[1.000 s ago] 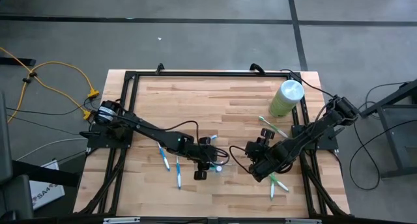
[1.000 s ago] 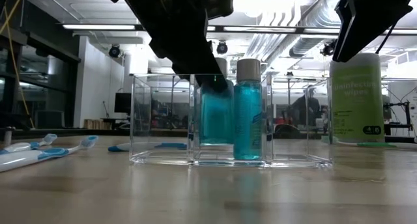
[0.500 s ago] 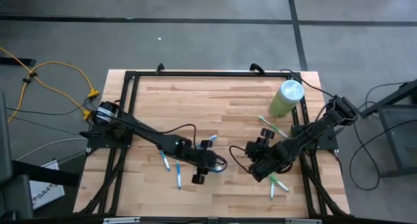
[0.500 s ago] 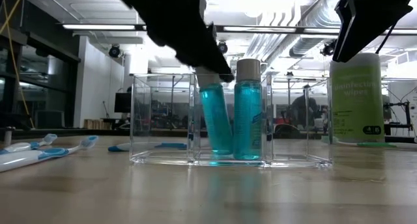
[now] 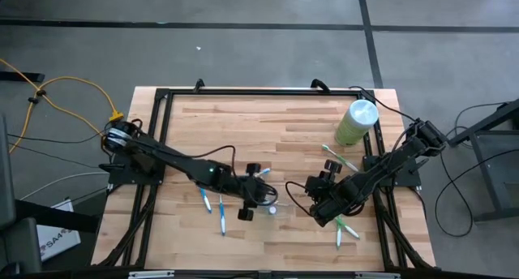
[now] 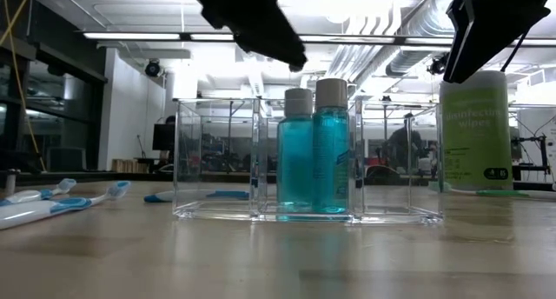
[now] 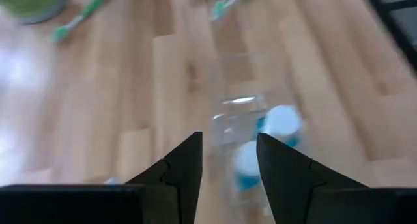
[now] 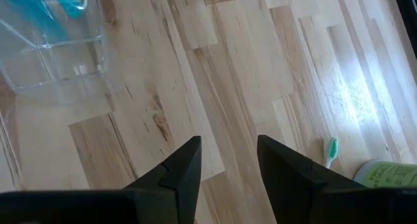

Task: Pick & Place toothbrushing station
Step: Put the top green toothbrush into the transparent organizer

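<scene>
The clear plastic tray [image 6: 304, 160] stands on the table near its middle and also shows in the left wrist view [image 7: 238, 113] and the right wrist view [image 8: 52, 45]. Two teal bottles with pale caps [image 6: 297, 151] [image 6: 330, 147] stand upright side by side in its middle compartment. My left gripper [image 5: 259, 194] is open and empty, above the tray and just to its left; its fingers [image 7: 228, 159] frame the bottle caps [image 7: 283, 120] from above. My right gripper [image 5: 312, 198] is open and empty, raised to the tray's right.
Blue toothbrushes [image 5: 205, 199] [image 5: 222, 222] lie left of the tray, and green ones [image 5: 339, 159] [image 5: 345, 228] lie to the right. A tall pale-green wipes cylinder [image 5: 357, 121] stands at the far right corner. Bare wood lies toward the far edge.
My left gripper has let go of the left teal bottle inside the tray, risen clear of it and drawn back a little toward the table's left edge. The bottle tilted half a second ago and now stands upright beside the other one.
</scene>
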Robot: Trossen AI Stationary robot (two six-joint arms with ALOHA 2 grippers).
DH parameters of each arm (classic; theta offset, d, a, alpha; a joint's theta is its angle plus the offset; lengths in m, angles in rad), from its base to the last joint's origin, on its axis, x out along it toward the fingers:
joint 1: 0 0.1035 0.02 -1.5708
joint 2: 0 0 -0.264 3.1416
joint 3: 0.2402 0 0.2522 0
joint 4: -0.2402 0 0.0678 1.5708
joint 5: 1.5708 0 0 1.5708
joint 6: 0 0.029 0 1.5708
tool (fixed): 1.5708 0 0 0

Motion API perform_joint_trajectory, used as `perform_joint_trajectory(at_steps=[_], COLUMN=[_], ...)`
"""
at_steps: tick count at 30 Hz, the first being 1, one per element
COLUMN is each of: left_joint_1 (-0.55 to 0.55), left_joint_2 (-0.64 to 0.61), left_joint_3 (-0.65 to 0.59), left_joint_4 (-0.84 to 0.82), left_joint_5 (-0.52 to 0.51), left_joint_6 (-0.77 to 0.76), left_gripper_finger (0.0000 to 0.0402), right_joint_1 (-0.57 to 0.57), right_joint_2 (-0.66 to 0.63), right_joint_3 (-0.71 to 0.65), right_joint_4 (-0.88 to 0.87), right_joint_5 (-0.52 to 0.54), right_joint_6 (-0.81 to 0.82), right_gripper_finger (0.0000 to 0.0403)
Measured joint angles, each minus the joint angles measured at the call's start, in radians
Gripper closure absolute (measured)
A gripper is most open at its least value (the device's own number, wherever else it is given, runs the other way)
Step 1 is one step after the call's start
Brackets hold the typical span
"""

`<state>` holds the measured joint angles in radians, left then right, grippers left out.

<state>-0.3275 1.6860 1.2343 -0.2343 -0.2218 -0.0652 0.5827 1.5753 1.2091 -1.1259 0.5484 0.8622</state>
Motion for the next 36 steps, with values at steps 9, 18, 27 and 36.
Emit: perform_joint_trajectory(at_steps=[9, 18, 27, 36], left_joint_1=[0.007, -0.035, -0.081, -0.119], left_joint_2=[-0.148, -0.233, -0.232, -0.232], left_joint_3=[0.000, 0.000, 0.001, 0.001], left_joint_4=[-0.305, -0.443, -0.480, -0.502], left_joint_5=[-0.226, -0.226, -0.219, -0.219], left_joint_6=[-0.175, -0.237, -0.262, -0.273], left_gripper_finger=[0.0263, 0.0263, 0.0263, 0.0263], right_joint_1=[0.000, -0.009, -0.099, -0.218], right_joint_2=[0.000, 0.000, 0.000, 0.000], right_joint_3=[0.000, 0.000, 0.000, -0.033], right_joint_4=[0.000, -0.026, -0.231, -0.227], right_joint_5=[0.000, 0.014, -0.020, -0.126], right_joint_6=[0.005, 0.039, 0.184, 0.129], right_gripper_finger=[0.0260, 0.0260, 0.0260, 0.0260])
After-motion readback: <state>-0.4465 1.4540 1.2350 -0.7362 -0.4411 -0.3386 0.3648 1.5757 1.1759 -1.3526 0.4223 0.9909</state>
